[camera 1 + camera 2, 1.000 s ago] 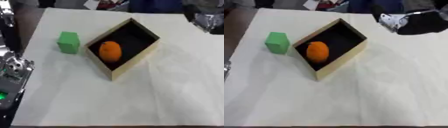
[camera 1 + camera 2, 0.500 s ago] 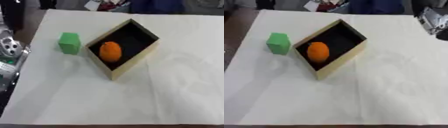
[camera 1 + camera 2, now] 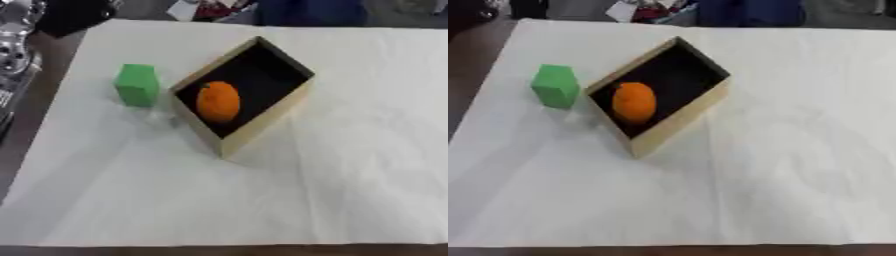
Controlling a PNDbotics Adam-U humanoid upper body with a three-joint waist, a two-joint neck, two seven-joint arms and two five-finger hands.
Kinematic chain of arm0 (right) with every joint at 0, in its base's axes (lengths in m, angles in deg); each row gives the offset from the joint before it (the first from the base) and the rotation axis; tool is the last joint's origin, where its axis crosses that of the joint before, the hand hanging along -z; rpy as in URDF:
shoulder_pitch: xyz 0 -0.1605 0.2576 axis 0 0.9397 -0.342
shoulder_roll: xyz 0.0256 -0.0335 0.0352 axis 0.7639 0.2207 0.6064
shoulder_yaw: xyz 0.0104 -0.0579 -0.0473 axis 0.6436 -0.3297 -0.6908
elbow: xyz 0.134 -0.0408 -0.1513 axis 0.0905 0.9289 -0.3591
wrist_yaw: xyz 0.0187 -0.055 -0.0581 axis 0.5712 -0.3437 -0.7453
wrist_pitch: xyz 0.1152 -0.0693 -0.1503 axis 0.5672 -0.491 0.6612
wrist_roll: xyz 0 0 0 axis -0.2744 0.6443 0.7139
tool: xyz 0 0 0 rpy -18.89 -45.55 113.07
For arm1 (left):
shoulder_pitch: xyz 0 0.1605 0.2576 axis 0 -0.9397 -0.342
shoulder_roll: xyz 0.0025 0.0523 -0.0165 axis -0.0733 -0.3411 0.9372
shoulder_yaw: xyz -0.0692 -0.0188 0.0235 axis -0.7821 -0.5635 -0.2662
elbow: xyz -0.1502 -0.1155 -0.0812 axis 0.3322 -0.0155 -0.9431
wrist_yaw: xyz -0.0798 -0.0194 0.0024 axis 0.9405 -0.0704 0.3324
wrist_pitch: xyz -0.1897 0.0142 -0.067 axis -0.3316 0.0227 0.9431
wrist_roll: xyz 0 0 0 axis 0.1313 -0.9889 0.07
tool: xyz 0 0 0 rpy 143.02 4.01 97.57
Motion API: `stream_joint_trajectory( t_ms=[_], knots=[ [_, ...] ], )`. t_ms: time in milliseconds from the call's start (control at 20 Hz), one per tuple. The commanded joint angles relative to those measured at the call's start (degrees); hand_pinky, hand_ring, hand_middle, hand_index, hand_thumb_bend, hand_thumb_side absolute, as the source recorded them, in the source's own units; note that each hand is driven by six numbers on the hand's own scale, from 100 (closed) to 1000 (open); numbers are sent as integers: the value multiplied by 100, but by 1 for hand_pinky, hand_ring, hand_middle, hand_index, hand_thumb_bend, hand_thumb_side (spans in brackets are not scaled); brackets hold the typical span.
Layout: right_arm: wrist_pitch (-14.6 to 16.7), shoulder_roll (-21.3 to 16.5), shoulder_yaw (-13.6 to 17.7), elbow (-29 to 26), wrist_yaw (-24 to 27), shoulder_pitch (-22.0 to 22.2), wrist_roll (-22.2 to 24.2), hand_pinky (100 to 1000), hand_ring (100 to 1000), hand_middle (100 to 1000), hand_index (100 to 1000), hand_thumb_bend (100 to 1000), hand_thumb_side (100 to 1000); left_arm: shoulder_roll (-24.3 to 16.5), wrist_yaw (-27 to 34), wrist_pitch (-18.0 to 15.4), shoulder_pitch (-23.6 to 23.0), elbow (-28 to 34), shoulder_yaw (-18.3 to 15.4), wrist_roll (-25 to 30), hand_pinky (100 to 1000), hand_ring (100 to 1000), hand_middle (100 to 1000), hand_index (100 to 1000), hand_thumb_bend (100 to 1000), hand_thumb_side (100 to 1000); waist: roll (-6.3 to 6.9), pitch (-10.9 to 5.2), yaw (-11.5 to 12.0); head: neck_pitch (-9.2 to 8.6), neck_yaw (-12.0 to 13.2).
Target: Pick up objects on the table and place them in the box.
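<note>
The box (image 3: 262,117) sits turned cornerwise near the middle of the white table (image 3: 350,190), its walls pale tan and its inside black, and one orange fruit (image 3: 218,101) lies in it, toward the near-left wall. One green block (image 3: 137,84) stands upright on the table just beside the box's left corner, apart from it by a narrow strip of white cloth. That makes one box, one orange fruit and one green block — nothing else of the task's things shows. The two eyes differ mainly at the left edge: the left eye view shows silver and black parts of the robot's left arm (image 3: 17,35) at the top-left corner, off the table's edge, with a dark rounded mass above it that may be the left hand, though whether its fingers are straight or curled I cannot tell. The right eye view shows almost none of this — only a dark patch at its top-left corner. The right hand appears in neither view. Blurred coloured shapes lie past the table's far edge.
</note>
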Motion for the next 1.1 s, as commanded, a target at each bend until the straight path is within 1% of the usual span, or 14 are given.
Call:
stream_joint_trajectory(
  t_ms=[50, 150, 350, 500, 600, 650, 700, 750, 800, 900, 1000, 1100],
  knots=[
    [-32, -147, 80, -108, 50, -42, -36, 903, 951, 723, 931, 100, 475, -306, -262, -139, 174, -202, 60, 1021, 873, 832, 845, 990, 464, 695, 10, -158, -5, 28, -5],
    [-53, -129, 76, -108, 46, -29, -26, 904, 950, 721, 931, 100, 481, -333, -419, -192, 258, -352, 102, 1577, 875, 841, 849, 999, 471, 662, 13, -168, -2, 28, -8],
    [-78, -98, 77, -108, 45, -13, -2, 904, 948, 720, 931, 100, 484, -351, -759, -296, 426, -636, 176, 2529, 881, 855, 859, 1000, 490, 640, 25, -183, 6, 21, -13],
    [-92, -82, 76, -108, 35, 3, 22, 904, 946, 718, 931, 100, 491, -363, -1085, -398, 518, -803, 243, 3129, 897, 878, 871, 1000, 589, 631, 33, -183, 4, 20, -14],
    [-101, -65, 74, -108, 28, 11, 43, 903, 945, 715, 931, 100, 498, -364, -1287, -472, 566, -884, 284, 3503, 907, 890, 879, 1000, 616, 622, 40, -180, 2, 21, -14],
    [-107, -56, 74, -108, 25, 15, 53, 903, 944, 714, 931, 100, 501, -363, -1386, -512, 591, -916, 300, 3685, 908, 892, 883, 1000, 612, 617, 44, -179, 0, 19, -16],
    [-114, -50, 74, -107, 22, 21, 61, 903, 943, 712, 930, 100, 508, -360, -1472, -553, 615, -941, 311, 3853, 910, 894, 887, 1000, 575, 600, 48, -177, -1, 18, -18],
    [-121, -46, 74, -107, 18, 26, 67, 903, 942, 712, 930, 100, 508, -355, -1544, -591, 639, -960, 316, 4009, 910, 894, 888, 1000, 568, 599, 53, -176, 0, 16, -19],
    [-128, -42, 76, -105, 16, 31, 70, 903, 942, 710, 930, 100, 513, -349, -1599, -626, 661, -976, 320, 4155, 913, 899, 895, 1000, 529, 588, 57, -175, 0, 15, -19],
    [-142, -32, 77, -102, 4, 42, 77, 903, 941, 709, 930, 100, 519, -338, -1640, -705, 703, -1002, 342, 4482, 915, 902, 901, 1000, 497, 581, 66, -173, -1, 15, -19],
    [-151, -21, 75, -101, -6, 53, 89, 902, 941, 709, 930, 100, 522, -329, -1622, -781, 746, -1008, 354, 4794, 915, 901, 905, 1000, 505, 583, 73, -172, 3, 15, -18],
    [-158, -6, 70, -100, -12, 59, 104, 902, 940, 707, 930, 100, 527, -330, -1595, -843, 777, -1082, 400, 4913, 913, 900, 907, 1000, 528, 580, 79, -171, 5, 16, -14]
  ],
)
